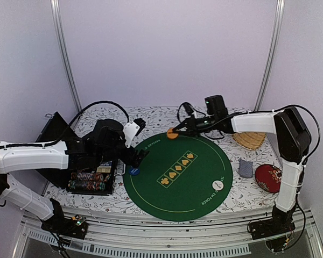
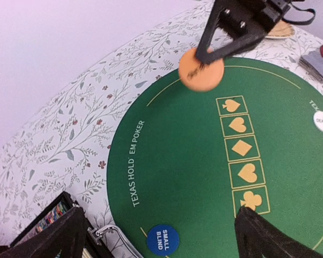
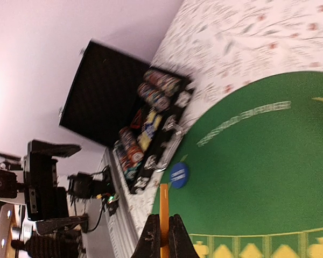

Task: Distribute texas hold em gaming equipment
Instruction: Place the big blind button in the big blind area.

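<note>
Mat, big and green, fills the middle. Left gripper hangs by its left rim, jaws spread wide. Right gripper pinches the orange disc over the far rim. Best to lower it flat and slow, well apart from the little blue disc.

Right wrist view: black chip case blurred; orange button disc edge-on, cut off at the bottom edge. Left wrist view: card stack cropped at right.
</note>
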{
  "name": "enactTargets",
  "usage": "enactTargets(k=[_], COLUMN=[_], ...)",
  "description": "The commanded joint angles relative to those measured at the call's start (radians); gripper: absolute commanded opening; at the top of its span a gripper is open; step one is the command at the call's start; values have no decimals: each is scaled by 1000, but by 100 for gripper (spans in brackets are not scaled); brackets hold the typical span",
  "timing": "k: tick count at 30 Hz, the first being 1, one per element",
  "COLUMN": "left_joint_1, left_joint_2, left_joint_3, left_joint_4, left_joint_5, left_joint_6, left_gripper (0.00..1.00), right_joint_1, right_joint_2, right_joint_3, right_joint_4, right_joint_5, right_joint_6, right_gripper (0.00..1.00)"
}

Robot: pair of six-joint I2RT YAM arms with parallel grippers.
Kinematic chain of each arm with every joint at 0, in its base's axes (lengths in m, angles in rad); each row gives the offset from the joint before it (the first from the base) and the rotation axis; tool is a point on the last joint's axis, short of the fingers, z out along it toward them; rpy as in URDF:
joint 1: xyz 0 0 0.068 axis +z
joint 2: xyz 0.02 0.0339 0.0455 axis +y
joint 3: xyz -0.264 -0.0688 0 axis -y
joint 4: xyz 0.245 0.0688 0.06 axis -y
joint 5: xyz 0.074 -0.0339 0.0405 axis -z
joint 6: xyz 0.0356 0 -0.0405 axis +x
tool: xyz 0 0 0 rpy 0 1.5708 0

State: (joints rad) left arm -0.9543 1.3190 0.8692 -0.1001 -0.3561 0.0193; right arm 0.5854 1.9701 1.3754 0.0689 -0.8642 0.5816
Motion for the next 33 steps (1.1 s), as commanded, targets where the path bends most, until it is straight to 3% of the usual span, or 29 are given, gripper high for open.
enactTargets(k=[1, 7, 13, 33], left_joint_1=[76, 162, 195, 258], left_joint_2=[39, 64, 35, -3], left_joint_3=[8, -31, -98, -116], left_joint_4=[-65, -139, -140, -153], left_joint_5=[32, 29, 29, 45], left_joint_6=[-183, -323, -330, -328], left_gripper=[98, 98, 98, 98], right_joint_1=[-175, -242, -218, -135], right_joint_2=[45, 260, 444, 615], right_joint_3=[-14, 146, 262, 500], right_joint_4=[5, -4, 48, -64], right_joint_5=[45, 82, 89, 204], right_joint_6=[-21, 60, 188, 240], right_gripper=[2, 2, 2, 3])
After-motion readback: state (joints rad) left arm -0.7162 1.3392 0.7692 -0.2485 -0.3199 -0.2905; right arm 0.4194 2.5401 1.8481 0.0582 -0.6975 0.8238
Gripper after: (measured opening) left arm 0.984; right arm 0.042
